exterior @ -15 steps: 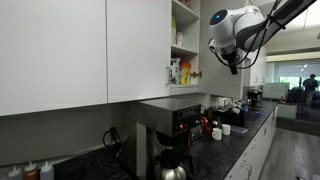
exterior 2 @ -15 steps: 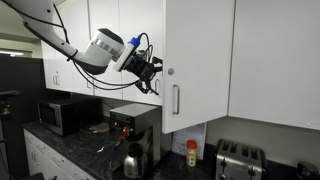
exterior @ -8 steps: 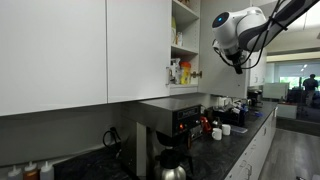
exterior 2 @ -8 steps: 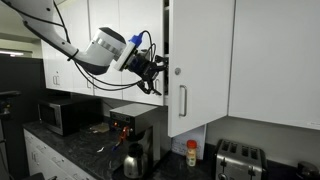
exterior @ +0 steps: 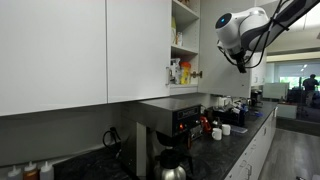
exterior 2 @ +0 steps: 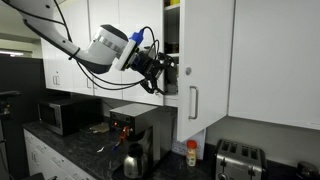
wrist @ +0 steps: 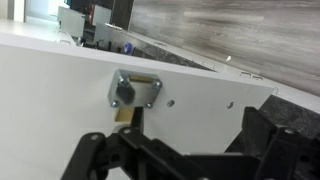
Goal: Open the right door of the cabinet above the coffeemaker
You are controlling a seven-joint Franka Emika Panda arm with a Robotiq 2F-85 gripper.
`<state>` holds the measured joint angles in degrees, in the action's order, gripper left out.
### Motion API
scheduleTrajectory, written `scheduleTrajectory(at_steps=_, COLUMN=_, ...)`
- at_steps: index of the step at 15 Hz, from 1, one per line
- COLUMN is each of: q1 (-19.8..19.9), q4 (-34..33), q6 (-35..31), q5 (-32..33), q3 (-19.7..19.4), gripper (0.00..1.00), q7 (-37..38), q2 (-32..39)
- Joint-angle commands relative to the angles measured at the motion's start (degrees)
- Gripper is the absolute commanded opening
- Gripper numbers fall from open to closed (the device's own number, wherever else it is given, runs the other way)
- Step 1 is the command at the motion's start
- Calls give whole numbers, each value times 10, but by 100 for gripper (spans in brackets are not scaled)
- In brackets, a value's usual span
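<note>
The white right cabinet door (exterior 2: 205,55) with a metal bar handle (exterior 2: 193,102) stands part open above the black coffeemaker (exterior 2: 135,128). My gripper (exterior 2: 160,72) is behind the door's opened edge, against its inner side. In the wrist view the door's white inner face (wrist: 200,85) with a metal lock (wrist: 135,92) fills the frame, and my gripper (wrist: 185,150) has its black fingers spread wide both on the same side of it, open and holding nothing. In an exterior view the gripper (exterior: 240,62) hangs beside the open shelves (exterior: 183,45).
Bottles (exterior: 180,72) stand on the lower cabinet shelf. On the dark counter (exterior 2: 90,150) are a steel carafe (exterior 2: 132,160), a microwave (exterior 2: 60,115) and a toaster (exterior 2: 238,158). More closed white cabinet doors (exterior 2: 275,55) flank the open one.
The door has swung further open, its handle shifting outward. My gripper has followed the door's edge in the same direction.
</note>
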<state>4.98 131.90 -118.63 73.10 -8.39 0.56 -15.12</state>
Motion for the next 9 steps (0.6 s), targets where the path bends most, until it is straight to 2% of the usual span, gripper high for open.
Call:
scheduleTrajectory(at_steps=1, q1=-14, q4=-29, q6=0, q5=-93, q3=4, gripper=100, q7=-13, q2=19)
scheduleTrajectory(at_steps=4, q1=-37, q4=-57, q6=11, q5=-239, q3=21, gripper=100, q7=-18, q2=26)
scheduleTrajectory(at_steps=9, q1=-50, q4=-133, q6=48, q5=-434, q3=55, gripper=100, q7=15, q2=40)
